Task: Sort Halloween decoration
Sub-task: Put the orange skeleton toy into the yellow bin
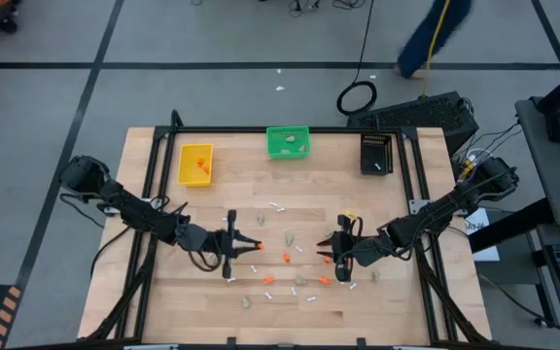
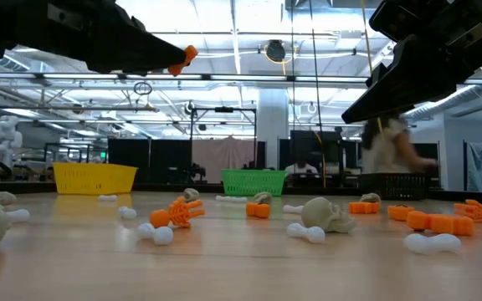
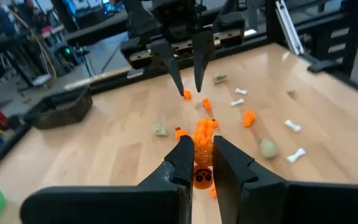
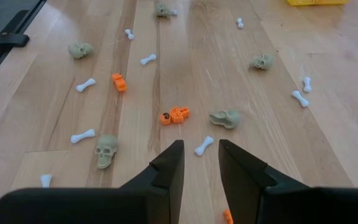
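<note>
High view: my left gripper (image 1: 258,245) sits left of centre over the table (image 1: 144,292), jaws closed on an orange skeleton piece (image 3: 202,144), lifted clear of the wood. Scattered between my arms lie orange bits (image 1: 286,258), grey skulls (image 4: 106,150) and white bones (image 4: 82,135). My right gripper (image 1: 327,255) hovers right of centre, fingers slightly parted, holding nothing. Yellow bin (image 1: 194,164), green bin (image 1: 288,142) and black bin (image 1: 376,153) line the far edge.

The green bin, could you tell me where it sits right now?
In the high view the green bin sits at the table's far edge, mid-width, between the yellow bin and the black bin.
</note>
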`<state>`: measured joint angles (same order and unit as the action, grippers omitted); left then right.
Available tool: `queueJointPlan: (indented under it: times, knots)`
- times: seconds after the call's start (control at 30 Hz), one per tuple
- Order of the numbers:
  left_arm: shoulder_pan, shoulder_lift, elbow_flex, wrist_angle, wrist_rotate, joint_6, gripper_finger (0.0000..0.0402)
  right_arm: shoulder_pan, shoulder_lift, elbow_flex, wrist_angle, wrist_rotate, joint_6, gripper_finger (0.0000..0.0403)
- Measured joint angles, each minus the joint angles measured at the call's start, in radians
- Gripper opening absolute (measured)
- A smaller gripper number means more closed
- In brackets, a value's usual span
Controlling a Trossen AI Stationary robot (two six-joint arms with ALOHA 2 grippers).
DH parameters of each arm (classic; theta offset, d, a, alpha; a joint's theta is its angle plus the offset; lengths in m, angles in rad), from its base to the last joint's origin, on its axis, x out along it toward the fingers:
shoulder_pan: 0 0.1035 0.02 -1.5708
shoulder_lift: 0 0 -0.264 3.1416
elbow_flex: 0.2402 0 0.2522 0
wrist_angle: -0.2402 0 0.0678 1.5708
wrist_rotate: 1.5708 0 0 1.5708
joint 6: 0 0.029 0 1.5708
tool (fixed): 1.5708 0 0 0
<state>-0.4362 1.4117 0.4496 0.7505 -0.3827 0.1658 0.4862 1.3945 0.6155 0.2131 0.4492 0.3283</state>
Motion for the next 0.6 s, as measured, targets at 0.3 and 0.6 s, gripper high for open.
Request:
queueJointPlan:
  times: [0.3,0.6]
  knots:
    - [0.002,0.000,0.002,0.025,-0.003,-0.171,0.0034,0.000,0.000,0.000,0.000,0.000,0.000,0.0089]
    - [0.126,-0.135,0.205,-0.637,-0.015,-0.321,0.0034,0.000,0.000,0.000,0.000,0.000,0.000,0.0089]
